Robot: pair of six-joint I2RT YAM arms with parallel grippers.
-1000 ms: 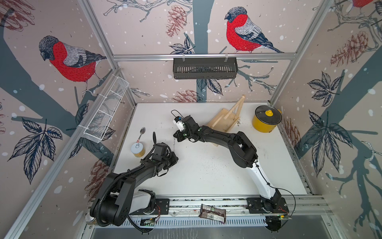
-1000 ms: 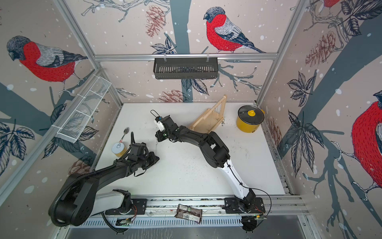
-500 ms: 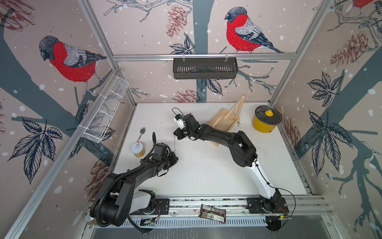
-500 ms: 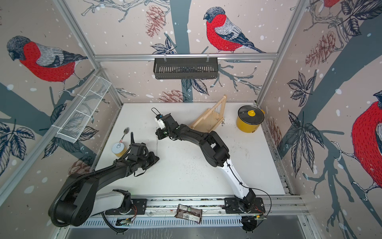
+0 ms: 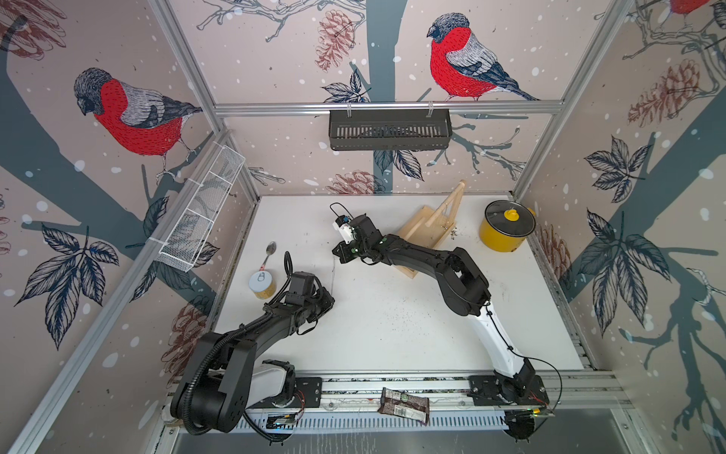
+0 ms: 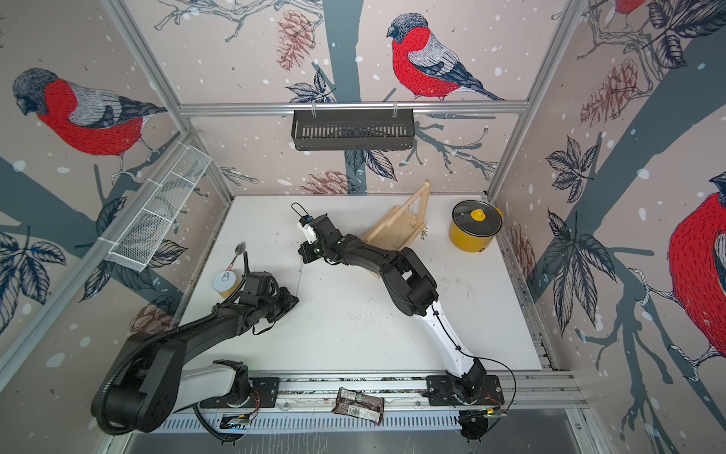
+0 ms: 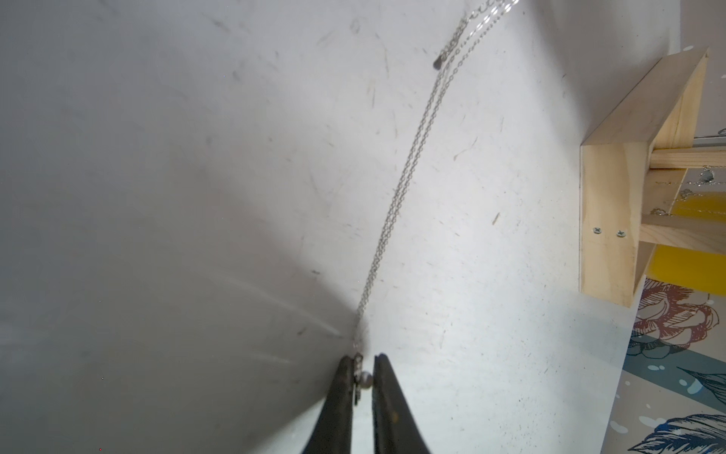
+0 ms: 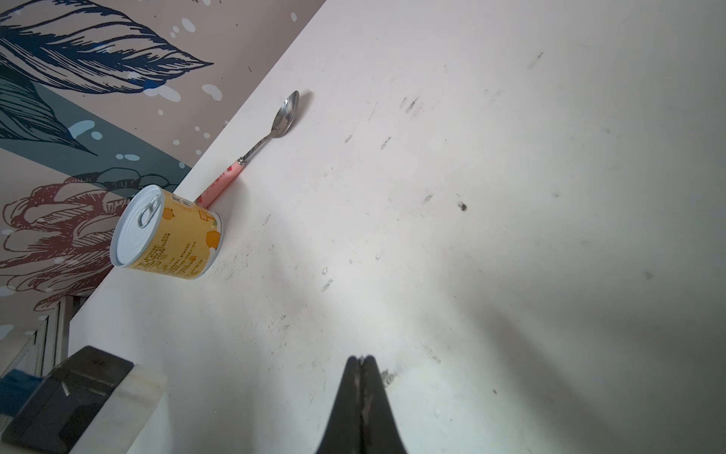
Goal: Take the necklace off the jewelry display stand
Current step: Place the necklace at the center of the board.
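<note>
Thin necklace stretched well clear of the jewelry display stand, left tool pinching its pearl, jaws barely parted, right tool pressed fully together, seemingly gripping the other end.

The necklace is seen as a fine silvery metal chain, glinting, with a small pearly bead. The jewelry display stand is made of pale bare wood, matt, its grain visible, fastened with two bright metal screws. The table is shown white, smooth and scuffed. The can is topped with a shiny metal lid; the spoon is given a polished metal bowl.
</note>
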